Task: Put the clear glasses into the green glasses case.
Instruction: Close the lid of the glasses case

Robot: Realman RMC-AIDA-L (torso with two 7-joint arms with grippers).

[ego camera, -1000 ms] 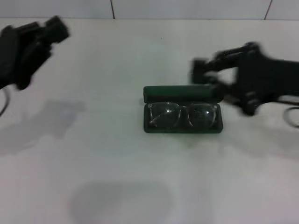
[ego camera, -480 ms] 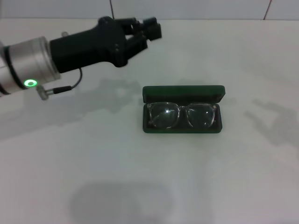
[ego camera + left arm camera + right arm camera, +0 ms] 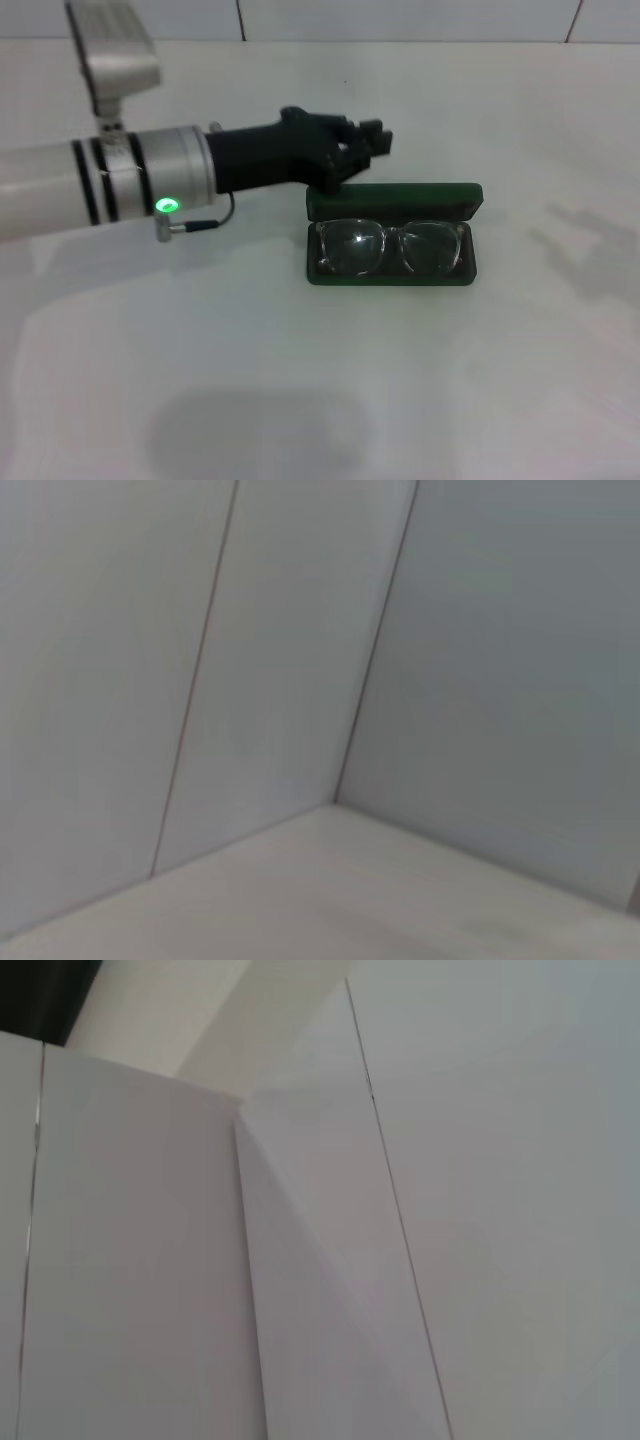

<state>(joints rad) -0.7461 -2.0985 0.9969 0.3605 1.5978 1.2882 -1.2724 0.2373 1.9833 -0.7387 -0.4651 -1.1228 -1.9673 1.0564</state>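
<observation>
My left gripper [image 3: 372,142] sits at the end of a matte black, blocky wrist that joins a smooth silver forearm [image 3: 100,190] banded with black rings and lit by a small green light [image 3: 163,205]. It reaches in from my left and hovers just behind the far left corner of the green glasses case [image 3: 392,270], close over the top edge of its raised lid [image 3: 392,200]. I cannot tell how far its fingers are parted, since they merge into one dark shape from above, and I see nothing held in them.

The case is a dark green hard shell, rectangular with rounded corners, lying open near the middle of the white table [image 3: 300,380], its lid standing up at the back. Its lining looks darker than the outer shell. Any lettering on the lid is too small to make out.

The clear glasses [image 3: 388,246] lie inside the tray of the case, lenses facing up, spanning nearly its full width. They are colourless and glossy, with a bright glint on the left lens; the arms are hard to trace against the dark lining.

My right gripper does not show in the head view. Both wrist views take in only pale, smooth panels with thin dark seams and none of the work.
</observation>
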